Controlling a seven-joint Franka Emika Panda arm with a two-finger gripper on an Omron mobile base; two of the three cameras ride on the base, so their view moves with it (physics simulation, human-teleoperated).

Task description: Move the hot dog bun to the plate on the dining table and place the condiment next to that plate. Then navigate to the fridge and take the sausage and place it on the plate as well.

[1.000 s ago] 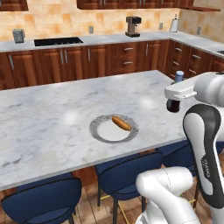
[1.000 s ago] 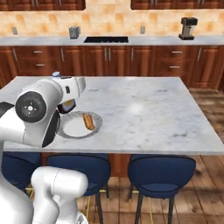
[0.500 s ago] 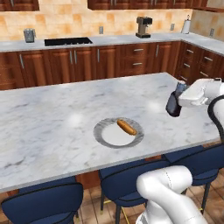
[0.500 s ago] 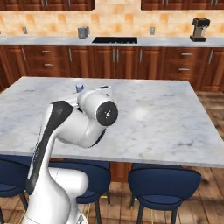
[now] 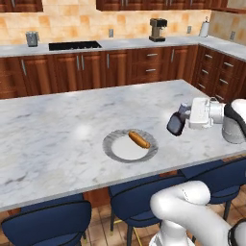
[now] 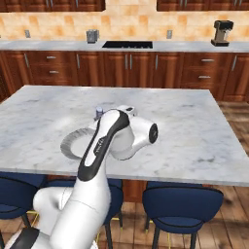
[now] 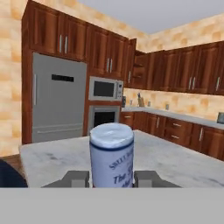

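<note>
Carrying: condiment (image 7: 112, 155) clamped upright in closed gripper (image 7: 112, 178), above dining table (image 5: 53, 125), right of plate (image 5: 117, 150).
Done: hot dog bun (image 5: 139, 140) on plate.
Left: set bottle beside plate; sausage from fridge (image 7: 57, 98), probably that grey unit.

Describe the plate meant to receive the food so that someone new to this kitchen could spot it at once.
Start at the large marble-topped dining table with dark blue stools along its near edge. Toward that near side lies a round flat white plate with a broad grey rim. It carries a small elongated orange-brown hot dog bun, and it is the one dish on the marble top.
</note>
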